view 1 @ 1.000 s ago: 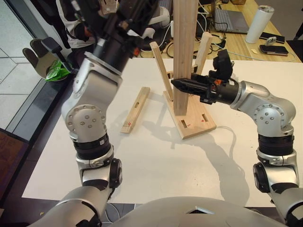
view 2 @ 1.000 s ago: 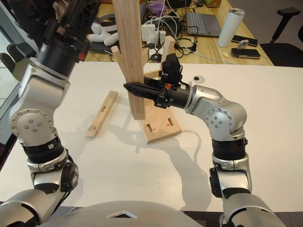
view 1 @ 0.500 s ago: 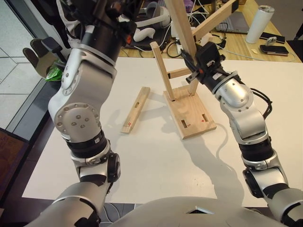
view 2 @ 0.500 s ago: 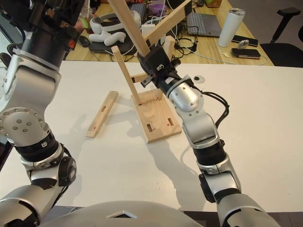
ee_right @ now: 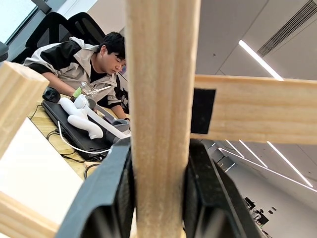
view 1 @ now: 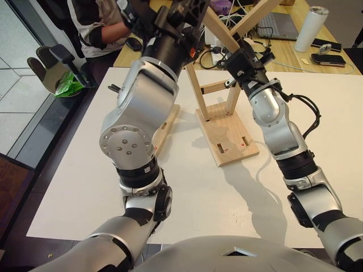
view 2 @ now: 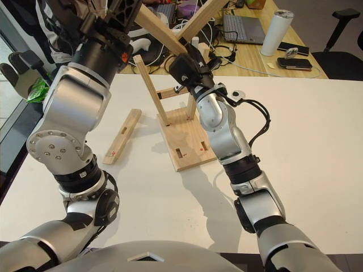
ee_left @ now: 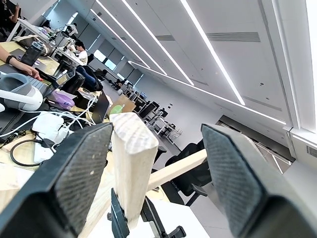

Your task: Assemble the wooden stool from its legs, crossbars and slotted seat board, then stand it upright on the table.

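We see the right tool (view 1: 236, 52) clamped on a long pale wooden leg (ee_right: 161, 99), held high over the far end of the flat slotted wooden seat board (view 1: 229, 141). The board lies on the white surface (view 1: 193, 192), with two upright wooden legs (view 1: 194, 85) in it. The left tool (ee_left: 156, 171) has its pads apart, with a square pale wooden bar (ee_left: 131, 163) against one pad.
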You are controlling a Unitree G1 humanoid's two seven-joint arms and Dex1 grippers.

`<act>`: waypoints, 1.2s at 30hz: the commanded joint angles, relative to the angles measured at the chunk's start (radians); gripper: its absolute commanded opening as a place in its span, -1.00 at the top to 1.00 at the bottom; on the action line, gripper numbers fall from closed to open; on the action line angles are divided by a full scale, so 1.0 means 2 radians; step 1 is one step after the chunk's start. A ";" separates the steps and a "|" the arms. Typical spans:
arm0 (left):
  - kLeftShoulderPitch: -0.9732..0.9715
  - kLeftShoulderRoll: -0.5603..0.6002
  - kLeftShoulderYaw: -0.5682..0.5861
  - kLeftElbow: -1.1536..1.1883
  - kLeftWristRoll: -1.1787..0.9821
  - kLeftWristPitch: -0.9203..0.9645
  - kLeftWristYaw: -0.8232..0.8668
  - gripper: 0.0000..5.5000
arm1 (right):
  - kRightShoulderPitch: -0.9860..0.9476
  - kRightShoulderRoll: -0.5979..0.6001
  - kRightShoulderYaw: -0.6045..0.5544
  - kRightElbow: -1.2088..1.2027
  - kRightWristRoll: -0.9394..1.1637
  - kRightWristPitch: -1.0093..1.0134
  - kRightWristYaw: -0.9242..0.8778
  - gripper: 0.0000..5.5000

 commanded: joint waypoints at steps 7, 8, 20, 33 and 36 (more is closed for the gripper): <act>-0.002 -0.025 -0.020 0.025 0.036 0.029 0.040 -0.20 | -0.017 0.009 -0.005 0.007 -0.037 -0.026 -0.008 0.64; -0.003 -0.028 -0.019 0.027 0.036 0.029 0.041 -0.20 | -0.017 0.008 -0.005 0.008 -0.041 -0.030 -0.009 0.64; -0.009 -0.062 0.010 0.041 0.059 0.016 0.072 -0.09 | -0.002 0.010 0.022 -0.005 -0.109 -0.072 -0.029 0.64; -0.010 -0.084 0.033 0.046 0.059 -0.027 0.086 0.52 | 0.004 -0.001 0.044 0.024 -0.202 -0.093 -0.088 0.64; -0.013 -0.087 0.032 0.050 0.049 -0.034 0.092 0.54 | 0.003 0.000 0.049 0.034 -0.209 -0.096 -0.100 0.64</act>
